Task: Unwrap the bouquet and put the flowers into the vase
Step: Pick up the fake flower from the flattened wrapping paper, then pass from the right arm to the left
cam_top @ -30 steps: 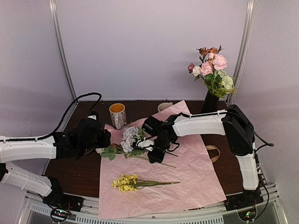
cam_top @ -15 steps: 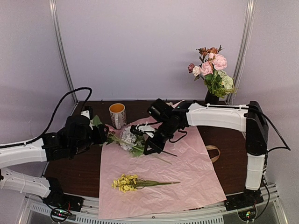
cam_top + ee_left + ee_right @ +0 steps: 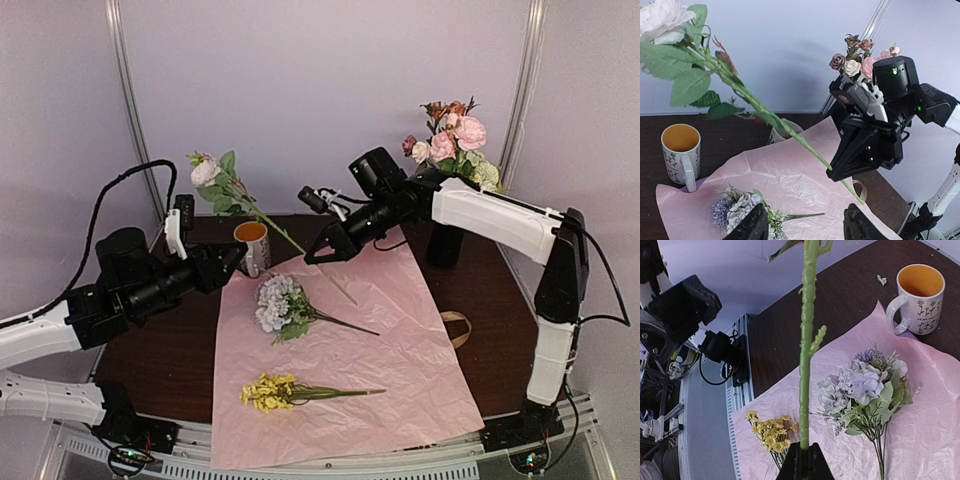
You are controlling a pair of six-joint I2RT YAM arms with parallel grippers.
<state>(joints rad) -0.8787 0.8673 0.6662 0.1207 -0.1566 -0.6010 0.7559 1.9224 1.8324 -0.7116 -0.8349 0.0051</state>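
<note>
Stem first: my right fingers (image 3: 805,465) are clamped shut on the lower part of a long green plastic stem topped by a white fabric rose (image 3: 205,170). It hangs slanted in the air, with the bloom high and well to the left of the tall matte black cylinder vase (image 3: 445,250) and the cut end pointing down. A bare tail shows below the grip, which I judge is there so that end can enter the vase mouth first. The vase already carries a tight bunch of pink, cream and rust blooms (image 3: 455,150), so I expect a crowded opening and a need to swing the stem upright. My left fingers (image 3: 754,227) stand apart, holding nothing, well left of the vase and close to the cream mug with the orange inside (image 3: 252,245). A crinkled pink paper sheet (image 3: 400,370) lies spread on the dark brown desk (image 3: 180,370), just left of the vase. It bears a soft pale blue-lilac cluster (image 3: 278,302) and a yellow spray (image 3: 268,392). A beige ribbon loop (image 3: 457,328) lies in front of the vase.
</note>
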